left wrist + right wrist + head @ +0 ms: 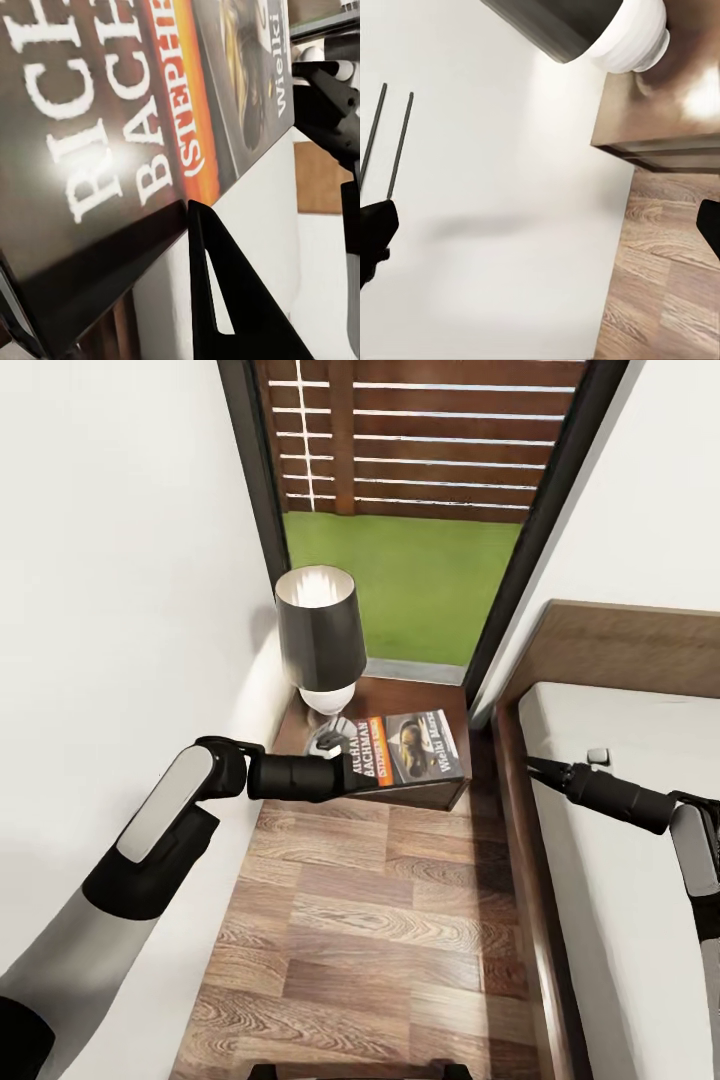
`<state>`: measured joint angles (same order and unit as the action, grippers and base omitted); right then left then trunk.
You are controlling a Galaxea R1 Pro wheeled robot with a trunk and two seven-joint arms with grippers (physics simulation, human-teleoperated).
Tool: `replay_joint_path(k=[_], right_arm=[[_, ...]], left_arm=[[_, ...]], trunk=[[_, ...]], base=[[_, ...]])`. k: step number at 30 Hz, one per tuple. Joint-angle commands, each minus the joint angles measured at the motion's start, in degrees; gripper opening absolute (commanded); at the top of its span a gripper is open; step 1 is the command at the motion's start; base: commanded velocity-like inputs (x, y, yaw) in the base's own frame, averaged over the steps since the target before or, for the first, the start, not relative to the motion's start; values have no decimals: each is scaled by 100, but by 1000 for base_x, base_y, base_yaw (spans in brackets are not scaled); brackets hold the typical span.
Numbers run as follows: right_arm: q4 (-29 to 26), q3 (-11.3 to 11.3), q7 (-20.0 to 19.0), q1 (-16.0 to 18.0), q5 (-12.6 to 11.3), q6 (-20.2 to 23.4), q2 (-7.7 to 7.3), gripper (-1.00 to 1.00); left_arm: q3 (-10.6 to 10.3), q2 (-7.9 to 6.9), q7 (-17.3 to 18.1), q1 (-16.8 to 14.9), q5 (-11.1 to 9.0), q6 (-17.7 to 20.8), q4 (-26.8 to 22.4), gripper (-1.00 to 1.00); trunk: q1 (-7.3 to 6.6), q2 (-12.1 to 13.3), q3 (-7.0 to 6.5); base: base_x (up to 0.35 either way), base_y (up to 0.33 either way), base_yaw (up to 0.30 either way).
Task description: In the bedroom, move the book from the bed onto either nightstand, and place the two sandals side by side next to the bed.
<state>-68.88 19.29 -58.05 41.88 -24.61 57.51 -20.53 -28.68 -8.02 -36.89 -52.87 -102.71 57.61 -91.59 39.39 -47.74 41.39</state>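
Observation:
The book (pixel 408 746), dark with an orange band and white "RICHARD BACHMAN" lettering, lies flat over the front half of the nightstand (pixel 425 695). My left gripper (pixel 345 762) is shut on its near edge. In the left wrist view the cover (pixel 142 112) is very close, with one dark finger (pixel 214 289) under its edge. My right gripper (pixel 533 763) hovers open over the bed's (pixel 620 920) wooden side rail, its fingers far apart at the right wrist view's sides (pixel 540 232). The sandals are out of view.
A lamp (pixel 318 630) with a dark shade and white base stands on the nightstand's back left, close to the book; it also appears in the right wrist view (pixel 585 22). A white wall runs along the left. Wood-plank floor (pixel 370 940) lies between wall and bed. Behind is a glass opening (pixel 400 560).

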Motion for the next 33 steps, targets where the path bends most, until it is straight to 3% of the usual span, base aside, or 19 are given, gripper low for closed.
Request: replay_joint_path(k=[1, 20, 26, 28, 33], right_arm=[[1, 5, -28, 4, 13, 20, 0, 100], [32, -34, -481, -244, -1, -122, 121, 100], [27, -220, -921, -258, 6, -125, 131, 100], [21, -384, -1218, -262, 22, -138, 133, 100], [12, -598, -1525, -265, 43, -157, 135, 100]], left_arm=[[-5, -3, -51, -4, -56, -7, -5, -100], [18, -21, 100, 216, 1, 12, 14, -100], [7, -20, 112, 226, 4, 18, 30, -100], [-1, -20, 115, 229, 5, 22, 39, -100], [-24, -22, 122, 231, 5, 32, 46, -100]], trunk=[[1, -4, 4], [1, -4, 3], [1, -4, 3], [1, -4, 3], [1, -4, 3]], base=[[0, 0, 0], [0, 0, 0], [0, 0, 0], [0, 0, 0], [0, 0, 0]])
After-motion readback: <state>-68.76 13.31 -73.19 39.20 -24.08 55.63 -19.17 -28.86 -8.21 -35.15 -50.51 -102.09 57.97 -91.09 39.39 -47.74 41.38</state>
